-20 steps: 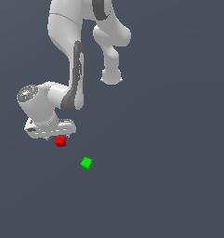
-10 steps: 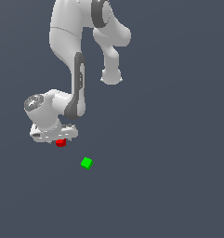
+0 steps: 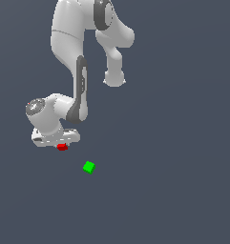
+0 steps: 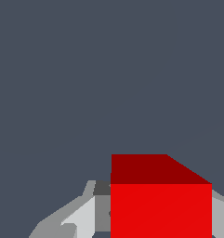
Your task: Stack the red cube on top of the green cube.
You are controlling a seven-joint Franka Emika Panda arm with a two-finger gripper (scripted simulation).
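Note:
The red cube [image 3: 62, 147] lies on the grey floor, partly hidden under my white gripper [image 3: 59, 143], which stands low over it. In the wrist view the red cube [image 4: 160, 204] fills the space between the two grey fingers [image 4: 85, 216], and they touch it on both sides. The gripper is shut on the red cube. The green cube [image 3: 89, 167] lies alone on the floor, a short way off toward the exterior view's lower right of the gripper. The green cube does not show in the wrist view.
The white arm [image 3: 71, 43] rises behind the gripper and bends overhead toward the exterior view's right. The plain dark grey floor [image 3: 173, 190] lies all around both cubes.
The gripper has come down over the red cube, which is now partly covered by the hand. Neither cube has moved.

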